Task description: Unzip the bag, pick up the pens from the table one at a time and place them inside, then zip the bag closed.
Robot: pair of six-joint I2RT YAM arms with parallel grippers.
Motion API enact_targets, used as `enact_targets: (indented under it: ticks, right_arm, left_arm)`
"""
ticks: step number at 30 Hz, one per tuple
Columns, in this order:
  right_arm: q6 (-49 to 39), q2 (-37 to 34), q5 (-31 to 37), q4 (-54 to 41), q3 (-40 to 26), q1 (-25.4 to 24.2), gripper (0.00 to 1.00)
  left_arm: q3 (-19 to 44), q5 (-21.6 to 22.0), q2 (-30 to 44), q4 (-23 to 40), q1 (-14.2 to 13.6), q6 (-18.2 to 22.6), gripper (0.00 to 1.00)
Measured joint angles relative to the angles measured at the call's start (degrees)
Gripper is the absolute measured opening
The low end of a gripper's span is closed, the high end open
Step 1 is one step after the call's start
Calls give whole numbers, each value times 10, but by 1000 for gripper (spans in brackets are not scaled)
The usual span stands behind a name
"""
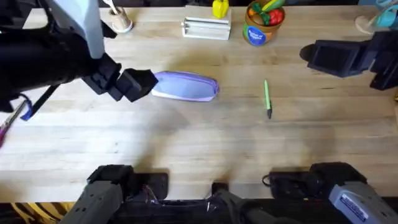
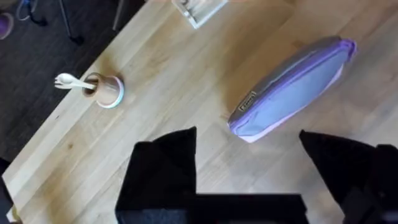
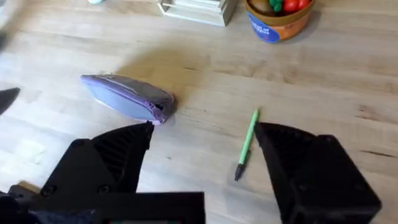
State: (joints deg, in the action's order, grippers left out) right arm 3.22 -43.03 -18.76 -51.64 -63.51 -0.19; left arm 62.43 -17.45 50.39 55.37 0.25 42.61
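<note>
The lavender bag (image 1: 185, 86) lies closed on the table (image 1: 199, 143), left of centre. My left gripper (image 1: 138, 85) hovers at its left end, open; in the left wrist view the bag (image 2: 292, 81) lies just beyond the spread fingers (image 2: 168, 162), with nothing between them. The light-green pen (image 1: 267, 98) with a dark tip lies to the right of the bag. My right gripper (image 1: 309, 55) hangs open, to the right of the pen and farther back. In the right wrist view the pen (image 3: 247, 143) and bag (image 3: 127, 98) lie beyond the right gripper (image 3: 205, 155).
Along the far edge stand a small cup holding a wooden utensil (image 1: 121, 22), a white rack (image 1: 206, 28), a yellow object (image 1: 220, 7) and a bowl of toy vegetables (image 1: 264, 22). Bare wood stretches in front of the bag and pen.
</note>
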Motion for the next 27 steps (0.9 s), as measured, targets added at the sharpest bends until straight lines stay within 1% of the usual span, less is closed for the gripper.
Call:
enact_targets:
  ticks: [5,7,10,12,15,22,24,27]
  right_arm:
    - [-3,-10,0,27,0,0,997]
    - [-12,-16,0,31,0,0,997]
    - [-28,-28,0,33,0,0,997]
    - [-35,-36,0,33,0,0,997]
    - [-39,-50,0,33,0,0,997]
    - [-43,-86,0,32,0,0,997]
    - [-44,-93,0,30,0,0,997]
    - [-45,-97,0,29,0,0,997]
  left_arm:
    - [0,-33,78,9,0,144,992]
    - [0,-43,102,5,0,193,991]
    - [0,-48,119,-4,2,244,993]
    - [0,-43,123,-7,8,263,993]
    - [0,-43,127,-6,15,280,993]
    - [0,-69,150,-3,19,303,993]
    - [0,-71,169,7,26,308,992]
    - [0,-80,210,15,45,321,992]
